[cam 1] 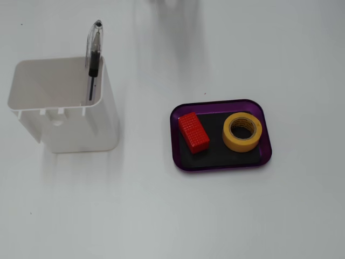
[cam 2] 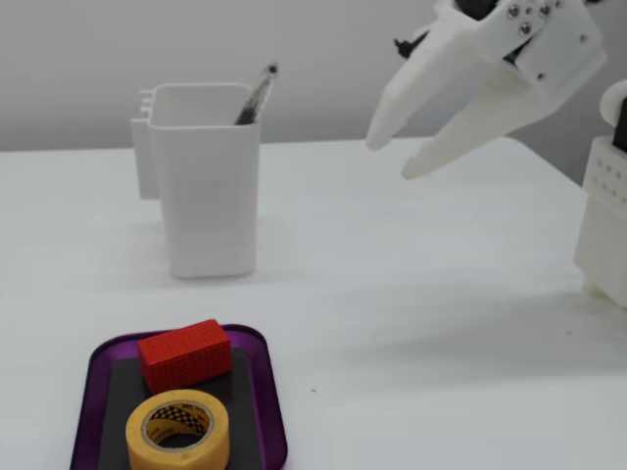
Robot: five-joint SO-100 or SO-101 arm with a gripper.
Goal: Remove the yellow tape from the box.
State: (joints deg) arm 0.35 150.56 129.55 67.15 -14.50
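Note:
The yellow tape lies flat in the right half of the purple box, on its black floor. It also shows in a fixed view at the near end of the box. My white gripper hangs high above the table at the upper right of that fixed view, far from the box. Its jaws stand slightly apart and hold nothing. The gripper is out of the other fixed view.
A red ridged block lies in the box beside the tape, also seen in a fixed view. A tall white container with a pen stands at the left. A white arm base sits at the right edge.

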